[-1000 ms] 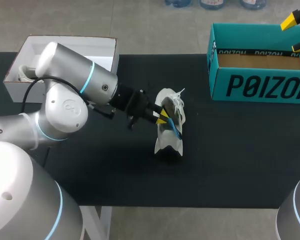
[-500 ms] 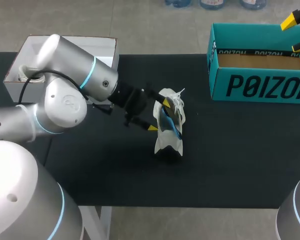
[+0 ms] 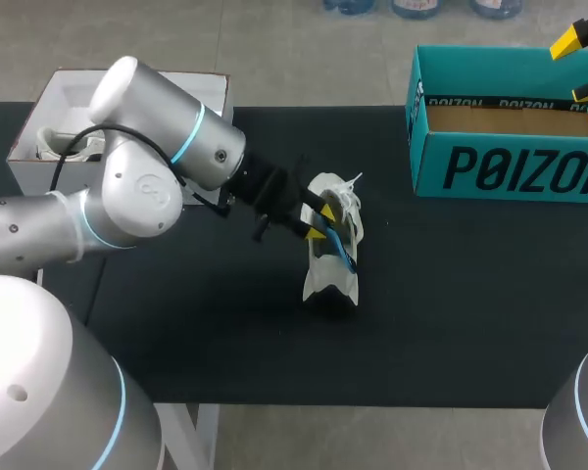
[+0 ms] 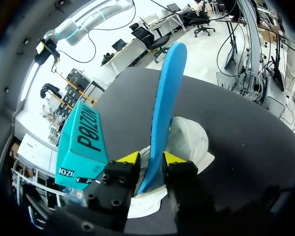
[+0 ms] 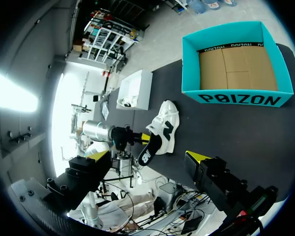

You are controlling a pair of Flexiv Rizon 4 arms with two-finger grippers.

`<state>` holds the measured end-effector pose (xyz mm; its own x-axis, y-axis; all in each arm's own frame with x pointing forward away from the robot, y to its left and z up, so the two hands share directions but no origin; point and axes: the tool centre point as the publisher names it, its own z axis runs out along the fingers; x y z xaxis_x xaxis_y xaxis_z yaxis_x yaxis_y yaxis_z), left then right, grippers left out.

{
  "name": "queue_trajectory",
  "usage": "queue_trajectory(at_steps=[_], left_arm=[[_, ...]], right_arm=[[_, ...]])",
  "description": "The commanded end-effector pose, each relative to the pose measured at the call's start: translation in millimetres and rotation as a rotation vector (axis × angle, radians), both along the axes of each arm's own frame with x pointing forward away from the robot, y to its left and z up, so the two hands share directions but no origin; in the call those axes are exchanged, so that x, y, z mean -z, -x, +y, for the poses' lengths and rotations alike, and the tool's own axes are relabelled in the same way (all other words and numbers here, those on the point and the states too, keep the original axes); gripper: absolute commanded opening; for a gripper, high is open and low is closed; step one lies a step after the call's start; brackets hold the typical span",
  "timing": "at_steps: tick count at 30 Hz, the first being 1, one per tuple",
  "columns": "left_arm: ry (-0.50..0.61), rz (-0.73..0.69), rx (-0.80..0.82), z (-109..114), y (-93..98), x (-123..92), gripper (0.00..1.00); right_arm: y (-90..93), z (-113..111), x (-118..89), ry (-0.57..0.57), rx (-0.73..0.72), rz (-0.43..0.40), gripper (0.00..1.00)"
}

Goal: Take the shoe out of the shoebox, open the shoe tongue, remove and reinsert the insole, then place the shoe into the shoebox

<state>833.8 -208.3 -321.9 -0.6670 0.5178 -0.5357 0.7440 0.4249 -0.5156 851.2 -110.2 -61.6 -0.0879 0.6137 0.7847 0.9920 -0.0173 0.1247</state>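
My black table point(image 3: 451, 313) lay before me, a white shoe point(image 3: 329, 284) rested on it near the middle, the teal shoebox point(image 3: 510, 171) sat far right, a white box point(image 3: 201, 103) stood at the far left corner

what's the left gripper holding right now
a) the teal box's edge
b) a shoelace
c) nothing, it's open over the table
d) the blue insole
d: in the left wrist view the blue insole stands between the left gripper's yellow tips, both pressed against it, with its lower end down in the white shoe.
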Motion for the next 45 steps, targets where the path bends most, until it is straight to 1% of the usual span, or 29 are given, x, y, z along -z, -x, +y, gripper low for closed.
queue_trajectory(at_steps=[1,2,4,5,6,7,8,11,14,17,20,29,30,31,34,36,37,38,41,42,44,45], left_arm=[[-0.017,0.011,0.012,-4,0.9,5,0.13],[-0.027,0.015,0.018,-4,2.0,7,0.08],[-0.036,0.022,0.022,-2,4.1,10,0.10],[-0.036,0.026,0.020,-1,4.9,11,0.06],[-0.037,0.030,0.018,0,5.5,12,0.05],[-0.039,0.034,0.017,1,6.2,13,0.02],[-0.040,0.035,0.016,1,6.8,13,0.00],[-0.046,0.045,0.008,4,9.6,13,0.00],[-0.058,0.049,-0.014,6,9.5,19,0.00],[-0.064,0.041,-0.029,5,4.7,26,0.00],[-0.084,0.019,-0.047,3,-4.1,31,0.00],[-0.118,0.025,-0.076,0,-23.8,42,0.00],[-0.120,0.024,-0.082,0,-25.5,42,0.05],[-0.119,0.023,-0.089,0,-27.3,42,0.14],[-0.116,0.026,-0.099,1,-28.3,38,0.49],[-0.113,0.030,-0.092,3,-23.5,33,0.65],[-0.111,0.031,-0.087,4,-20.4,30,0.76],[-0.108,0.033,-0.083,5,-17.3,28,0.80],[-0.097,0.031,-0.073,8,-10.4,21,0.82],[-0.093,0.030,-0.069,8,-8.6,19,0.78],[-0.083,0.032,-0.062,7,-5.4,17,0.74],[-0.083,0.030,-0.055,6,-3.7,16,0.69]], right_arm=[[-1.6,0,0,0.003,-0.002,0.003,1.00],[-1.6,0,0,0.003,-0.002,0.003,1.00],[-1.6,0,0,0.003,-0.002,0.003,1.00],[-1.6,0,0,0.003,-0.002,0.003,1.00],[-1.6,0,0,0.003,-0.002,0.003,1.00],[-1.6,0,0,0.003,-0.002,0.003,1.00],[-1.6,0,0,0.003,-0.002,0.003,1.00],[-1.6,0,0,0.003,-0.002,0.003,1.00],[-1.6,0,0,0.003,-0.002,0.003,1.00],[-1.6,0,0,0.003,-0.002,0.003,1.00],[-1.6,0,0,0.003,-0.002,0.003,1.00],[-1.6,0,0,0.003,-0.002,0.003,1.00],[-1.6,0,0,0.003,-0.002,0.003,1.00],[-1.6,0,0,0.003,-0.002,0.003,1.00],[-1.6,0,0,0.003,-0.002,0.003,1.00],[-1.6,0,0,0.003,-0.002,0.003,1.00],[-1.6,0,0,0.003,-0.002,0.003,1.00],[-1.6,0,0,0.003,-0.002,0.003,1.00],[-1.6,0,0,0.003,-0.002,0.003,1.00],[-1.6,0,0,0.003,-0.002,0.003,1.00],[-1.6,0,0,0.003,-0.002,0.003,1.00],[-1.6,0,0,0.003,-0.002,0.003,1.00]])
